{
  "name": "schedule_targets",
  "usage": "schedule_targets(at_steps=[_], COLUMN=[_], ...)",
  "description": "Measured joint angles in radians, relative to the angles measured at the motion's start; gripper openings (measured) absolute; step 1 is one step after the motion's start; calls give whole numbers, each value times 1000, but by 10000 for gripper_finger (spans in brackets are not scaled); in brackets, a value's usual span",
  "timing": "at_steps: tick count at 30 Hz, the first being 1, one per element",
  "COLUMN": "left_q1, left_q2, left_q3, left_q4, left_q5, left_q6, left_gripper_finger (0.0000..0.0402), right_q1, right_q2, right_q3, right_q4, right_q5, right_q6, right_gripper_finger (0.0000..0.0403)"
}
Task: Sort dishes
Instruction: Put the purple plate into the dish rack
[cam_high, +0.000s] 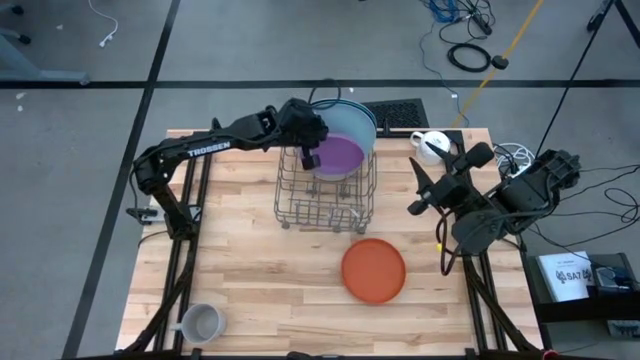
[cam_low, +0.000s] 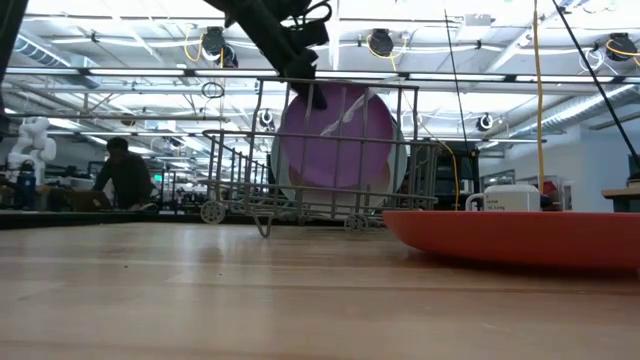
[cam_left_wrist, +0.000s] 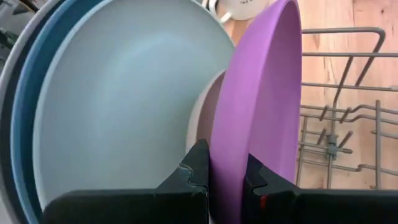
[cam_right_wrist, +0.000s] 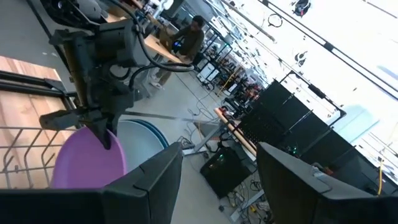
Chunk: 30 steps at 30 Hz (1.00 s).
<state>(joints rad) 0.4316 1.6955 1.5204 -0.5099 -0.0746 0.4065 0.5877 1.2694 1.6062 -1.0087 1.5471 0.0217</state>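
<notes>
A purple plate (cam_high: 340, 155) stands on edge in the wire dish rack (cam_high: 325, 205), in front of a pink-rimmed grey plate (cam_left_wrist: 202, 112), a light blue plate (cam_left_wrist: 118, 93), a dark blue one (cam_left_wrist: 25, 106) and a grey one behind. My left gripper (cam_high: 310, 150) is shut on the purple plate's rim. An orange plate (cam_high: 374, 270) lies flat on the table near the front. My right gripper (cam_high: 425, 190) is open and empty, raised at the table's right. My left gripper pinches the purple plate's upper rim (cam_left_wrist: 227, 165) between its two fingers, one finger (cam_left_wrist: 196, 165) behind the plate and one (cam_left_wrist: 258, 180) in front. The fingers come from above, pointing down. The plate stands upright on edge inside the rack (cam_low: 335, 135).
A white mug (cam_high: 432, 145) stands at the far right of the table, a grey mug (cam_high: 202, 322) at the near left corner. A black grille (cam_high: 395, 110) lies behind the rack. A person (cam_low: 125, 175) is in the room beyond.
</notes>
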Motion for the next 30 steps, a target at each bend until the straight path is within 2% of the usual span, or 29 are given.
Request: schedule_targets(at_steps=[6, 30], left_q1=[0, -11], left_q2=[0, 97], left_q3=[0, 0], left_q4=[-22, -45], left_q5=[32, 17], left_q6=[-1, -82], left_gripper_finger=[18, 18], right_q1=[0, 2], right_q2=[0, 0], right_q3=[0, 0], right_q4=[-36, -44], right_q5=[0, -6], right_q6=[33, 71], right_gripper_finger=[199, 198])
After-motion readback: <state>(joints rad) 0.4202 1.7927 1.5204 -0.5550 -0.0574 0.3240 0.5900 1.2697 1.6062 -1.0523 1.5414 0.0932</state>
